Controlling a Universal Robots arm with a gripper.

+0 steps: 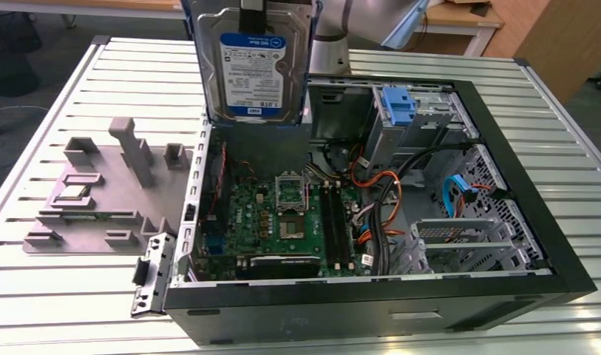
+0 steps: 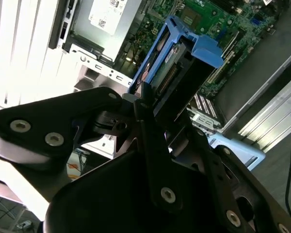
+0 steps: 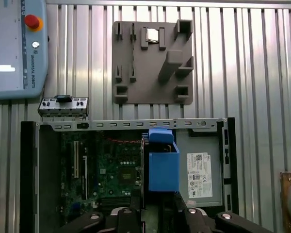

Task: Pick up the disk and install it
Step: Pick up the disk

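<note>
The disk, a silver drive with a white-and-blue label in a blue carrier frame, hangs upright over the back left corner of the open computer case. My gripper is shut on its upper end. In the second wrist view the black fingers clamp the disk by its edge, with the motherboard beneath. In the first wrist view the disk shows as a blue block above the case interior, with my gripper around it.
A grey fixture plate with upright pegs lies on the slatted table left of the case. Inside the case are the motherboard, loose cables, a blue drive bracket and a grey metal box. A teach pendant lies nearby.
</note>
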